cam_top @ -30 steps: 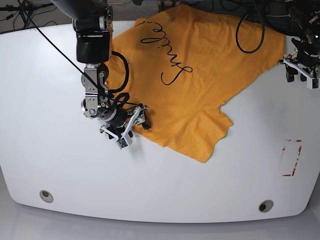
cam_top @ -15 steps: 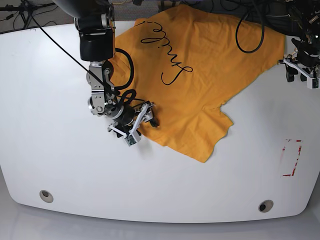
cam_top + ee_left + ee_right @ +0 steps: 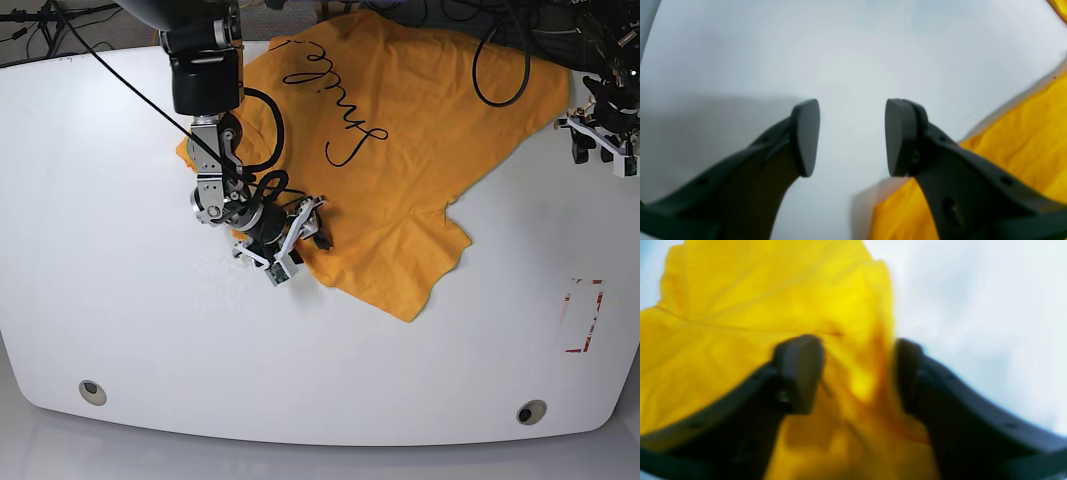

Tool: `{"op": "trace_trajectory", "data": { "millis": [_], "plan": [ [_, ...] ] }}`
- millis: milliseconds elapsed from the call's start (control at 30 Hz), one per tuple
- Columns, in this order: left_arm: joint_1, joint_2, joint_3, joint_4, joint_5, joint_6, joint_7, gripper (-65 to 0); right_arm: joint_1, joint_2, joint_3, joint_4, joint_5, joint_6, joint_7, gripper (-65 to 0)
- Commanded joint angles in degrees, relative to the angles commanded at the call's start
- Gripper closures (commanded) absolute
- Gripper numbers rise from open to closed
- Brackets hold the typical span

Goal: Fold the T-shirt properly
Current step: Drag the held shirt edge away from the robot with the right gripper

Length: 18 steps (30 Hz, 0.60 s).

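- The mustard orange-yellow cotton T-shirt (image 3: pixel 400 130) with black "Smile" script is lying across the far part of the white table (image 3: pixel 120 330).
- The right gripper (image 3: pixel 292 243), jaws spread, is straddling a raised fold at its near-left edge.
- The left gripper (image 3: pixel 603 142), also spread, is hovering empty over bare table just beside the shirt's right edge.
- A red-outlined rectangle (image 3: pixel 583 316) is marking the table's right side.

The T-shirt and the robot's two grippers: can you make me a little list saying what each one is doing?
T-shirt: orange-yellow, spread on the white table, black writing facing up
Right gripper: at the shirt's edge, cloth bunched between its fingers; grip unclear in the blurred wrist view
Left gripper: open, holding nothing, over the table beside the shirt's edge
Fold: not done yet
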Motion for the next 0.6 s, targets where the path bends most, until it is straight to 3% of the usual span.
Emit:
{"op": "trace_trajectory", "data": {
  "millis": [33,100,600],
  "plan": [
    [0.0,0.0,0.0,0.0,0.0,0.0,0.0,-28.7,0.0,0.0,0.0,0.0,-0.09,0.0,0.0,-8.6],
    [0.0,0.0,0.0,0.0,0.0,0.0,0.0,-28.7,0.09,0.0,0.0,0.0,-0.09,-0.09,0.0,0.0],
    [0.09,0.0,0.0,0.0,0.0,0.0,0.0,-28.7,5.98,0.0,0.0,-0.53,-0.18,-0.09,-0.18,0.0]
  ]
}}
